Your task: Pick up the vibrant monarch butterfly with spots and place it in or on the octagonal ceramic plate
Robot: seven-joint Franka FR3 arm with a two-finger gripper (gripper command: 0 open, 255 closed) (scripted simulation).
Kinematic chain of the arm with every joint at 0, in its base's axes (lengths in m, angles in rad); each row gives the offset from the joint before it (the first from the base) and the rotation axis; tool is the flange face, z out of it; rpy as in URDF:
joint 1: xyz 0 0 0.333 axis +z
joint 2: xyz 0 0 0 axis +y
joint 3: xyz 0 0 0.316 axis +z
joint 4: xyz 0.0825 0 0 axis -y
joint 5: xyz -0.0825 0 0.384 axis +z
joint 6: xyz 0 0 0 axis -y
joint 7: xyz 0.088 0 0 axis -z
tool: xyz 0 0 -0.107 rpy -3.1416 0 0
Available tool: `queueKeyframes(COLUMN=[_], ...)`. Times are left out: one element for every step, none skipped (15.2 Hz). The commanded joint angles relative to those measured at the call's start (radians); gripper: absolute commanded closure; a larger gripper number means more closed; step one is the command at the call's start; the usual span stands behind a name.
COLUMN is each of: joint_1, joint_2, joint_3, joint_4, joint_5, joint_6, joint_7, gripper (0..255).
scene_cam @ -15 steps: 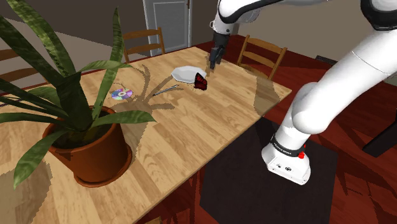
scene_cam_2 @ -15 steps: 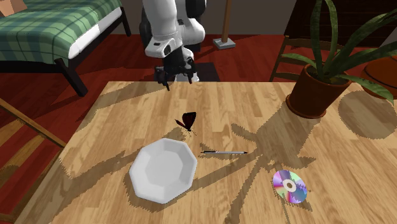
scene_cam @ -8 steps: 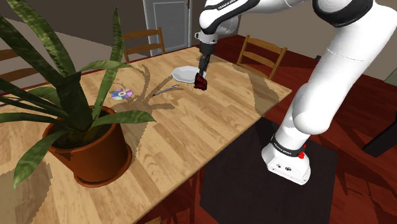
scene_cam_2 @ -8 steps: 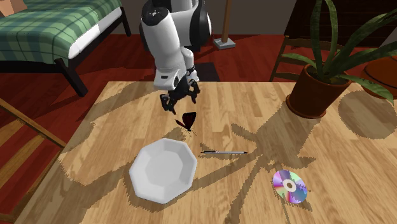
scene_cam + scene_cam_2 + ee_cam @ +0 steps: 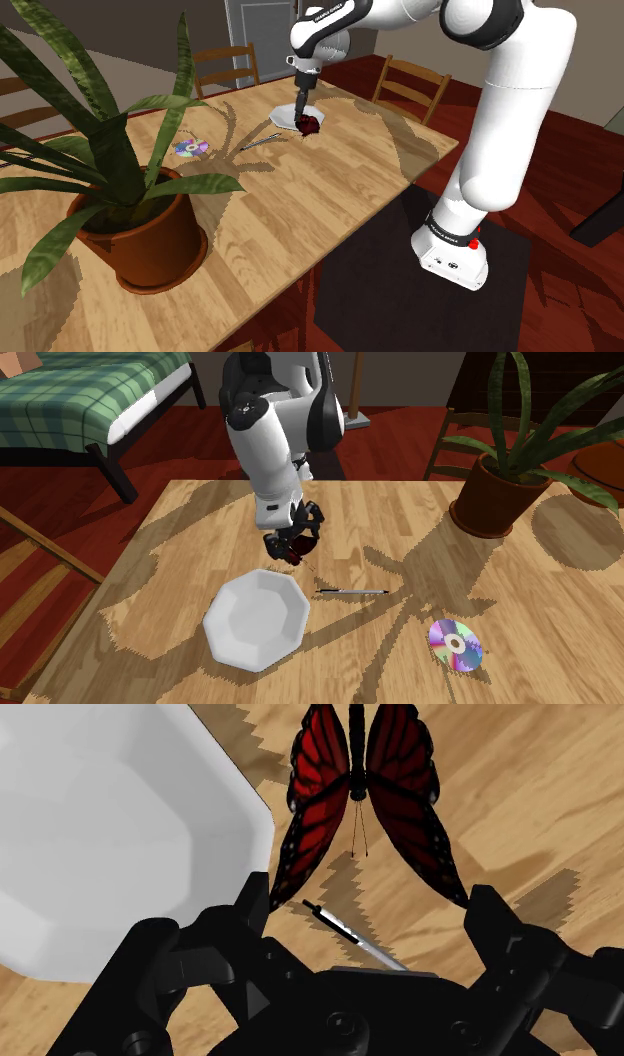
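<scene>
The butterfly [image 5: 360, 794] has red wings with black veins and dark, spotted edges. It rests on the wooden table right beside the white octagonal plate [image 5: 100, 834]. My gripper [image 5: 368, 899] is open, low over the butterfly, one black finger [image 5: 250, 904] off each wing tip. In the shoulder view the gripper [image 5: 303, 108] points down at the butterfly [image 5: 311, 125], in front of the plate [image 5: 284, 114]. From the second exterior view, the hand [image 5: 290, 544] covers most of the butterfly [image 5: 298, 555], and the plate [image 5: 255, 619] lies nearer the camera.
A pen [image 5: 352, 592] lies just beside the plate and butterfly, with a shiny disc [image 5: 455, 645] farther along. A large potted plant [image 5: 150, 235] takes up the table's near end in the shoulder view. Wooden chairs [image 5: 410, 85] stand at the far edges.
The arm has swung from near the table's edge over to the butterfly and come down over it. The fingers stayed apart throughout. The butterfly has shifted slightly; plate and pen have not moved.
</scene>
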Motion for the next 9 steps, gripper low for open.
queueKeyframes(joint_1=[0.001,0.004,0.006,0.008,0.012,0.014,0.017,0.021,0.029], joint_2=[0.060,0.066,0.073,0.079,0.090,0.091,0.091,0.091,0.092], joint_3=[-0.002,-0.003,-0.003,-0.002,-0.002,-0.004,-0.007,-0.012,-0.021], joint_4=[-0.030,-0.036,-0.041,-0.046,-0.054,-0.054,-0.054,-0.054,-0.054], joint_5=[-0.023,-0.018,-0.013,-0.009,-0.001,0.000,0.001,0.003,0.006], joint_6=[0.018,0.029,0.041,0.052,0.070,0.069,0.069,0.069,0.068], joint_7=[-0.008,-0.011,-0.014,-0.017,-0.022,-0.023,-0.023,-0.024,-0.026], gripper=[0,0,0,0,0,0,0,0,0])
